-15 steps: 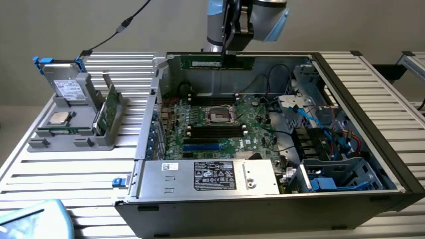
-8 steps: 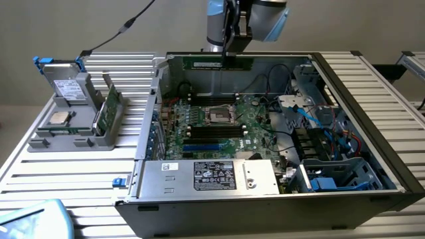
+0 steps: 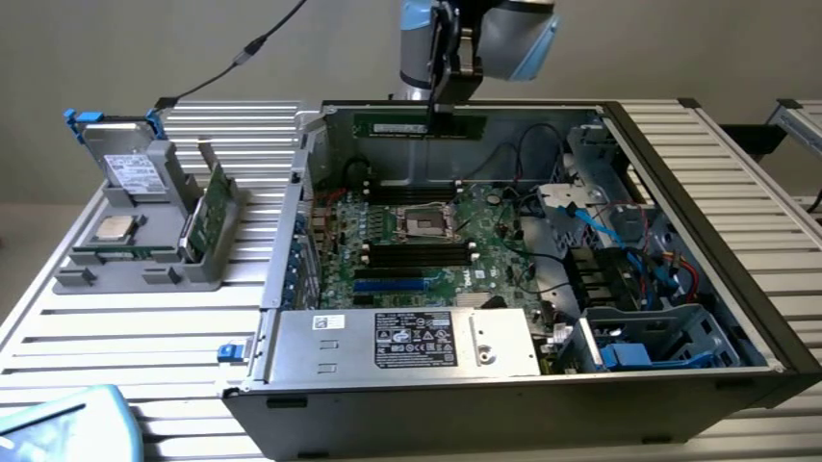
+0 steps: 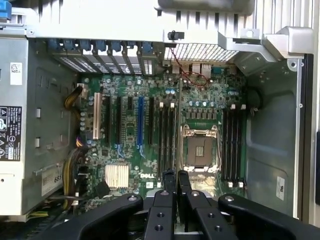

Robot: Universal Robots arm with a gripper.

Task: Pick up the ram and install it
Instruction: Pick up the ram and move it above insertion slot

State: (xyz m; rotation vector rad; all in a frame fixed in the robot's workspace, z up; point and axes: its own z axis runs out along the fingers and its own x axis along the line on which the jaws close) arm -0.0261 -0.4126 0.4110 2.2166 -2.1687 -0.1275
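The gripper (image 3: 444, 115) is closed on the ram (image 3: 385, 126), held level above the motherboard (image 3: 437, 245) inside the open computer case (image 3: 752, 308). A grey parts holder (image 3: 135, 255) stands on the counter (image 3: 129, 332), at the exterior view's left.

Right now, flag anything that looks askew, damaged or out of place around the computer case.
Nothing stands out. The claw holds the ram level over the open case, whose processor socket sits empty; nothing looks bent, spilled or knocked askew.
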